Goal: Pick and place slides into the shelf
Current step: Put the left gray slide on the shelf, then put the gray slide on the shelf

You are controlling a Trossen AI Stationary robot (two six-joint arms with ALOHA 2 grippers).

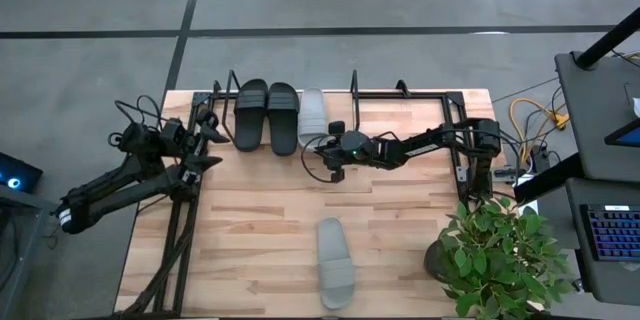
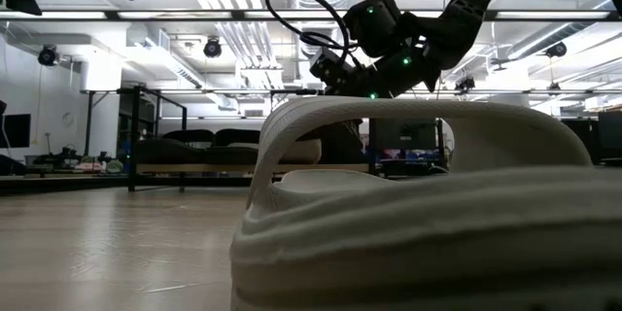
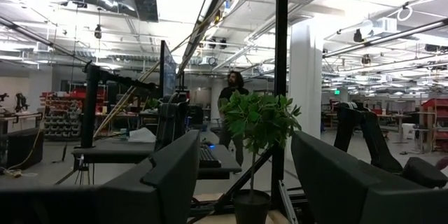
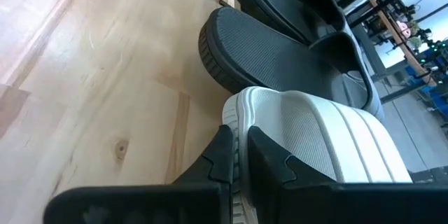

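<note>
Two black slides (image 1: 250, 115) (image 1: 283, 115) and one light grey slide (image 1: 312, 118) lie side by side on the shelf (image 1: 420, 95) at the table's far edge. A second grey slide (image 1: 335, 262) lies on the tabletop near the front edge and fills the low view (image 2: 418, 224). My right gripper (image 1: 322, 150) is shut at the near end of the shelved grey slide (image 4: 329, 140). My left gripper (image 1: 205, 130) stands open and raised at the table's far left, with nothing between its fingers (image 3: 175, 175). My right gripper's shut fingertips (image 4: 224, 155) lie against the rim of the grey slide's near end (image 4: 241, 115). They come from the table's right side, slanting down. The slide lies flat on the shelf's board beside the black slide (image 4: 280, 49).
A potted plant (image 1: 500, 255) stands at the table's near right corner. The shelf's right half shows bare board. Bare wood lies between the shelf and the grey slide at the front. A person (image 3: 234, 105) stands in the room beyond the table.
</note>
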